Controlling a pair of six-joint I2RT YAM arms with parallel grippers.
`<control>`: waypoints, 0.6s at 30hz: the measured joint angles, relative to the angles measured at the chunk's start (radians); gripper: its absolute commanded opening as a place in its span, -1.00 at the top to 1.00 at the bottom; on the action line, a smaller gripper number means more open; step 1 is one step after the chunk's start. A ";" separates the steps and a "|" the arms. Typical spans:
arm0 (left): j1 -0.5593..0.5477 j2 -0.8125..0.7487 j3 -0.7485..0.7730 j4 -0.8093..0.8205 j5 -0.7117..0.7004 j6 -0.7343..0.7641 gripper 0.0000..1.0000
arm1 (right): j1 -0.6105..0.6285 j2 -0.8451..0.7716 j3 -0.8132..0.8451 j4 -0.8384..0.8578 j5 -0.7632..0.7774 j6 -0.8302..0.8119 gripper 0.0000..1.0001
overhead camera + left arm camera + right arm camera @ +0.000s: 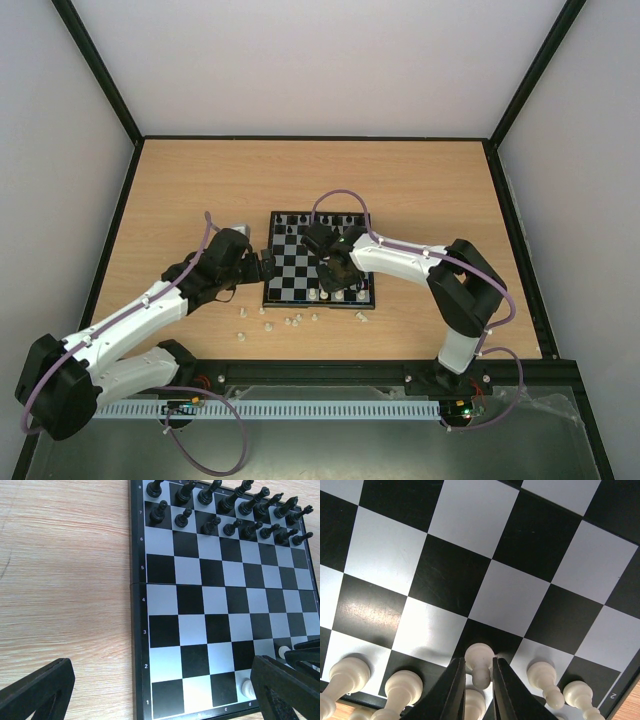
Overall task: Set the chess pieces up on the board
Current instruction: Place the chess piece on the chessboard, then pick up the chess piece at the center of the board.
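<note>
The board [300, 262] lies mid-table, with black pieces [235, 515] in two rows at its far end. My right gripper [479, 680] is shut on a white pawn [481, 660], its fingers [452, 690] on both sides of the pawn's neck and head. The pawn's base is on or just above a black square in the near rows. Other white pieces [542, 675] stand beside it. In the top view the right gripper [335, 272] is over the board's near part. My left gripper [160, 700] is open and empty at the board's left edge [265, 266].
Several loose white pieces [295, 320] lie on the wooden table just in front of the board, and one more [360, 318] lies to the right. Two white pieces [246, 686] stand on the near rows in the left wrist view. Black frame rails edge the table.
</note>
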 measured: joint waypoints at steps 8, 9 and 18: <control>0.000 0.000 0.000 0.000 0.000 0.000 -0.99 | 0.000 0.000 0.000 0.000 0.001 0.001 0.45; 0.000 0.000 0.000 0.000 0.000 0.000 -0.99 | 0.000 0.000 0.000 0.000 0.003 0.000 0.39; 0.017 0.002 0.000 0.028 0.018 0.011 -0.99 | 0.000 -0.139 0.037 -0.008 0.026 -0.007 -0.60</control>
